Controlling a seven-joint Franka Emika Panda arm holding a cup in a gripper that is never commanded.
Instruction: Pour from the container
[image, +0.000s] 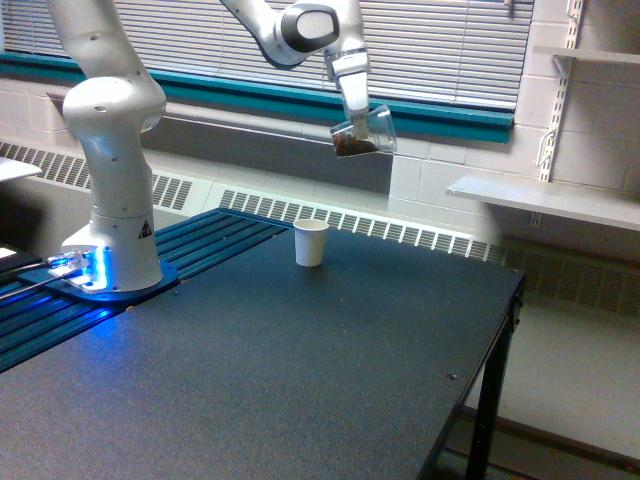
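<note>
Currently your hand (352, 112) pinches the clear cup (364, 133) by its wall, tilted, high above the counter (300, 360), right of the white cup (311, 242). Light, thin, slippery: grip mid-wall, gently.

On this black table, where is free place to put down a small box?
The black table is bare from the white cup to its near edge and across to its edge on the exterior view's right. It is crowded only at the exterior view's left, around the robot base.

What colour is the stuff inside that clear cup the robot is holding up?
Dark brown, lying in the lower end of the tilted clear cup, as the exterior view shows.
</note>
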